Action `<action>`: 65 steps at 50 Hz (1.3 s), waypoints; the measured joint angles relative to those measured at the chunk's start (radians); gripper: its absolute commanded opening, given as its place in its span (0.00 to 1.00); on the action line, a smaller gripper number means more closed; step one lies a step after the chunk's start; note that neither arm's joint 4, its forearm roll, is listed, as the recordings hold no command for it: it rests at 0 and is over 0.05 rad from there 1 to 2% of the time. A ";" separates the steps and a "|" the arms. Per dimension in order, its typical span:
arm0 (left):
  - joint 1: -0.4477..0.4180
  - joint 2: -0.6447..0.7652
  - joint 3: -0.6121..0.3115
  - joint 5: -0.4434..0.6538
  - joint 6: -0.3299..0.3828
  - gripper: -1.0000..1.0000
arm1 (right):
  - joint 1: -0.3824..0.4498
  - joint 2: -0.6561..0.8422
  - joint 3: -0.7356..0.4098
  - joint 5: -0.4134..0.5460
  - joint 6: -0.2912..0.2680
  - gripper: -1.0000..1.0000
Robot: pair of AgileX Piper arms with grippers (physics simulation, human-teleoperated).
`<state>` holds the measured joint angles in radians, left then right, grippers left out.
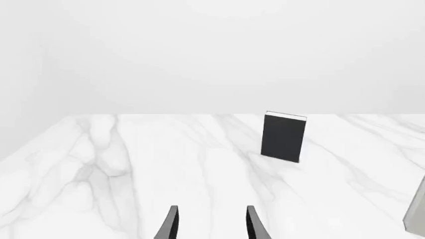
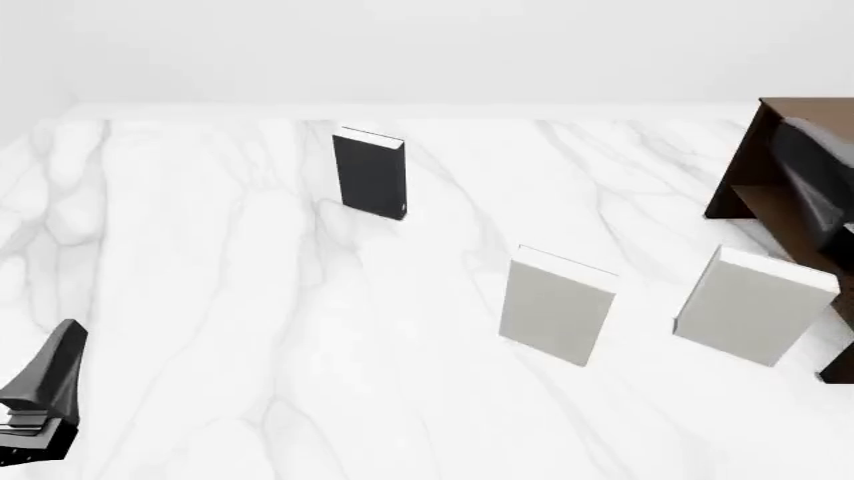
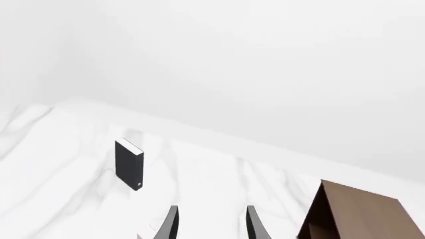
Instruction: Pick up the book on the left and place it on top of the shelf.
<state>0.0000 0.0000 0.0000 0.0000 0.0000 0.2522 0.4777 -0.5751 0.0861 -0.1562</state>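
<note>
The book (image 2: 370, 172), black with white page edges, stands upright on the marble table at the far left-centre, apart from both grippers. In the left wrist view the book (image 1: 284, 137) is well ahead of my left gripper (image 1: 212, 226), whose fingers are open with nothing between them. My left gripper (image 2: 47, 395) sits low at the near-left edge in the front view. The dark brown shelf (image 2: 747, 170) stands at the far right. My right gripper (image 3: 212, 226) is open and empty, high above the table, with the book (image 3: 129, 164) and the shelf (image 3: 359, 214) ahead of it.
Two light grey-white books stand upright nearer me, one at centre-right (image 2: 558, 305) and one further right (image 2: 754, 305) close to the shelf. Part of my right arm (image 2: 817, 175) crosses in front of the shelf. The table's far edge (image 2: 400, 104) meets a plain white wall.
</note>
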 measured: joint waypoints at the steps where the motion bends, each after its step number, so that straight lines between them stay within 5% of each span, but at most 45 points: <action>1: 0.000 0.000 0.000 0.000 0.000 1.00 | 0.005 0.013 -0.010 0.001 -0.005 1.00; 17: 0.000 0.000 0.000 0.000 0.000 1.00 | 0.088 0.205 -0.112 -0.024 -0.057 1.00; 65: 0.000 0.000 0.000 0.000 0.000 1.00 | 0.210 0.672 -0.309 -0.167 -0.074 1.00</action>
<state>0.0000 0.0000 0.0000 0.0000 0.0000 0.4625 1.1502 -0.8846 -0.0811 -0.2300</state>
